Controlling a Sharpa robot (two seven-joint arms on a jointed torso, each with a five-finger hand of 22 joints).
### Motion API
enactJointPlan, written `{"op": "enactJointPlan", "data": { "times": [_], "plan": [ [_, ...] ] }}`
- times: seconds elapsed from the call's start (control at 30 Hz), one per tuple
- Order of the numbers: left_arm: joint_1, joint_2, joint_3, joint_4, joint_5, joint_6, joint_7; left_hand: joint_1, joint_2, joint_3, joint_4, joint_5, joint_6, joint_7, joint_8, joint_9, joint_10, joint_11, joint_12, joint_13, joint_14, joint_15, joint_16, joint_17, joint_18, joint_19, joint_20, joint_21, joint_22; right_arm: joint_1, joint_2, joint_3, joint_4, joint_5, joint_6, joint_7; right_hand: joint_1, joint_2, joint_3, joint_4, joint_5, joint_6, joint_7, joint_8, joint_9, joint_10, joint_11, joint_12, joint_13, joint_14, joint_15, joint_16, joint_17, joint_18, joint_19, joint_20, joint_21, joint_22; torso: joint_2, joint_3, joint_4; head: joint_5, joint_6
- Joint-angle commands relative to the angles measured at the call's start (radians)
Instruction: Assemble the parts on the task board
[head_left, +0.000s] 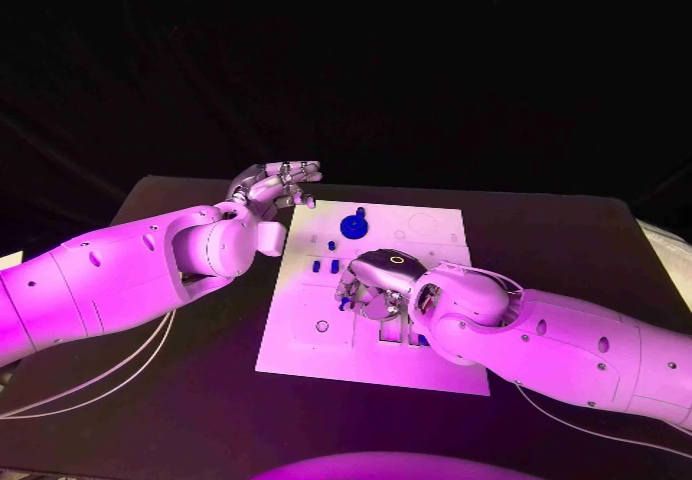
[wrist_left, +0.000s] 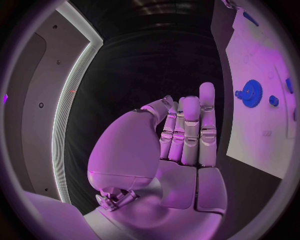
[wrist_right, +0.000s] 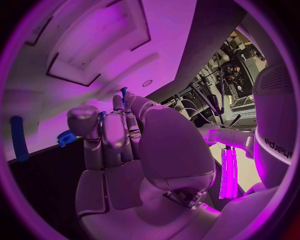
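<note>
**A:** Where does your right hand (head_left: 378, 285) sit?

**B:** You have it down over the middle of the task board (head_left: 310, 335), fingers curled toward the plate. From the right wrist view its fingers (wrist_right: 107, 134) stand close together, and a thin blue piece (wrist_right: 124, 92) pokes out past the fingertips. You cannot tell from these pictures whether the hand grasps it or only covers it.

**A:** And your left hand (head_left: 274, 188)?

**B:** It hovers off the board, just beyond its far left corner, above the black table (head_left: 562, 225). Your left wrist view shows the fingers (wrist_left: 190, 130) straight and side by side with nothing in them, so that hand is released.

**A:** Where are the parts?

**B:** You see a round blue gear (head_left: 355, 225) near the board's far edge; it also shows toothed in the left wrist view (wrist_left: 252, 93). Just beside it, toward the left edge, lies a small blue piece (head_left: 330, 244). Two short blue pegs (head_left: 323, 267) sit nearer the middle, close to your right hand's fingers. In the right wrist view a long blue bar (wrist_right: 19, 138) and a small ridged blue part (wrist_right: 65, 137) lie on the board beside the hand.
</note>
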Motion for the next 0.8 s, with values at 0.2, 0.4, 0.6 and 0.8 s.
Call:
{"op": "enactJointPlan", "data": {
  "times": [0.2, 0.4, 0.6, 0.8],
  "plan": [
    [0.0, 0.002, 0.001, -0.001, -0.007, 0.022, 0.002, 0.005, 0.004, -0.003, -0.001, 0.004, -0.005, -0.001, 0.006, 0.0, -0.006, -0.001, 0.006, 0.001, -0.007, -0.002, -0.004, -0.001, 0.01, 0.005, -0.003, -0.006, -0.001, -0.001, -0.001, 0.0, 0.002, -0.029, 0.02, -0.017, 0.001, 0.013, 0.005, 0.0, 0.007, -0.001, 0.006, 0.007, 0.001, 0.005, 0.002, -0.004, 0.001, 0.036, -0.002, 0.005, 0.001, -0.014, 0.006, 0.003, 0.006, 0.001, 0.0, -0.001, 0.0019, -0.001, -0.001],
    [0.0, 0.002, 0.001, -0.001, -0.007, 0.023, 0.001, 0.005, 0.004, -0.003, -0.001, 0.004, -0.005, -0.001, 0.006, 0.0, -0.006, -0.001, 0.006, 0.001, -0.007, -0.002, -0.004, -0.001, 0.01, 0.005, -0.003, -0.006, -0.001, -0.001, 0.003, 0.0, -0.001, -0.034, 0.058, -0.021, -0.001, 0.012, 0.005, -0.001, 0.007, -0.001, 0.007, 0.007, 0.001, 0.006, 0.002, -0.005, 0.001, 0.036, -0.002, 0.006, 0.002, -0.014, 0.006, 0.004, 0.007, 0.002, 0.0, -0.0013, 0.0009, 0.001, -0.003],
    [0.0, 0.002, 0.001, 0.0, -0.007, 0.023, 0.001, 0.005, 0.004, -0.003, -0.001, 0.004, -0.005, -0.001, 0.006, 0.0, -0.006, -0.001, 0.006, 0.001, -0.007, -0.002, -0.004, -0.001, 0.01, 0.005, -0.003, -0.006, -0.001, -0.001, 0.013, -0.003, -0.005, -0.044, 0.099, -0.031, -0.006, 0.01, 0.003, -0.002, 0.004, 0.0, 0.007, 0.007, 0.002, 0.007, 0.003, -0.007, 0.002, 0.036, -0.001, 0.007, 0.002, -0.014, 0.006, 0.004, 0.008, 0.003, 0.0, -0.0015, 0.0001, 0.003, -0.005],
    [0.0, 0.001, 0.001, 0.0, -0.007, 0.025, 0.0, 0.005, 0.004, -0.003, -0.001, 0.004, -0.005, -0.001, 0.006, 0.0, -0.006, -0.001, 0.006, 0.001, -0.007, -0.002, -0.004, -0.001, 0.01, 0.005, -0.003, -0.006, -0.001, -0.001, 0.02, -0.006, -0.016, -0.041, 0.106, -0.046, -0.038, -0.005, -0.01, 0.003, 0.006, -0.021, 0.013, -0.006, 0.0, -0.015, 0.011, -0.027, -0.001, 0.034, 0.006, 0.009, 0.001, -0.015, 0.002, 0.009, 0.008, 0.002, 0.0, -0.0017, 0.0008, 0.001, -0.005]
  ]
}}
